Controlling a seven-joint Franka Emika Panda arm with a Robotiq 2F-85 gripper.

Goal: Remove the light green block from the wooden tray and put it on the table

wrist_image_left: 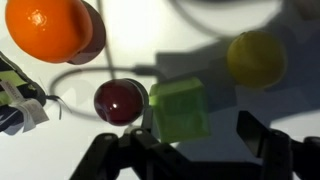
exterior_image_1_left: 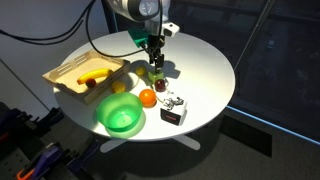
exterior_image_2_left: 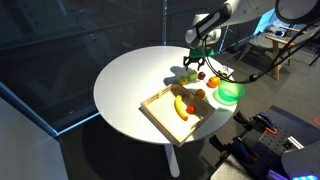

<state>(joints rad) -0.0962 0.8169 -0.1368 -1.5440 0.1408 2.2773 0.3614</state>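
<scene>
Round white table [exterior_image_1_left: 205, 60] on a pedestal, with dark floor and glass around it in both exterior views. The gripper [wrist_image_left: 192, 138] points down over the tabletop with its jaws spread wide and nothing held. In the wrist view the two black fingers [wrist_image_left: 112, 155] come in from the bottom edge.

The block [wrist_image_left: 180, 110] is light green. It sits on the bare table between the jaws, closer to the finger on the red-ball side, with no clear contact. It is out of the tray [exterior_image_1_left: 60, 78], which lies well off to one side of the gripper [exterior_image_1_left: 154, 66] near the table edge. A banana [exterior_image_1_left: 93, 76] lies in the tray.

A red ball [wrist_image_left: 120, 100] sits just beside the block, edges apparently touching (too blurry to be sure). Past the ball, further from the gripper, is an orange [wrist_image_left: 45, 28], with its dark round shadow on the table behind it. The yellow fruit [wrist_image_left: 255, 58] lies ahead of the other finger, apart from the block. The green bowl [exterior_image_1_left: 122, 116] is beyond the orange, near the table edge.

In an exterior view the gripper [exterior_image_2_left: 197, 60] hangs over the fruit cluster, with the tray [exterior_image_2_left: 153, 108] near the front rim.
</scene>
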